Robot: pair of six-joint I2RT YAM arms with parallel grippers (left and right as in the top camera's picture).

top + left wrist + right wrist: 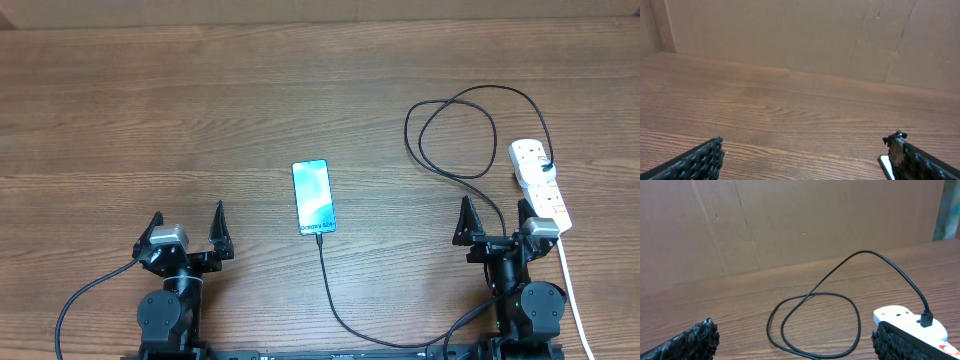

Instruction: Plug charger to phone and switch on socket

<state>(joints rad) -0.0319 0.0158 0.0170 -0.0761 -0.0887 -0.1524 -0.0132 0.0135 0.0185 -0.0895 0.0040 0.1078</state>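
A: What do we have on the far left?
B: Our left gripper [188, 214], raised over the near edge of the brown wood-grain table [150, 100]. Its two black ribbed fingers [700, 161] are spread wide with nothing between them.
A: And in the middle?
B: The slim rectangular phone with the lit light-blue screen [313, 197] lies flat and face up, well apart from both our grippers. The long thin black charger cable [329, 295] meets its near short edge. Whether the plug there is fully seated, we cannot tell.
A: Where does that cable go?
B: It curves toward us, sweeps right past our right arm and loops in coils on the table beyond. It ends in a black plug [548, 165] on the white elongated plastic power strip [541, 186].
A: Our right gripper [493, 204]?
B: Just beside the strip's near end, jaws gaping fully and empty. The strip's thick white cord [572, 290] runs past it toward us. We cannot read the switch positions.
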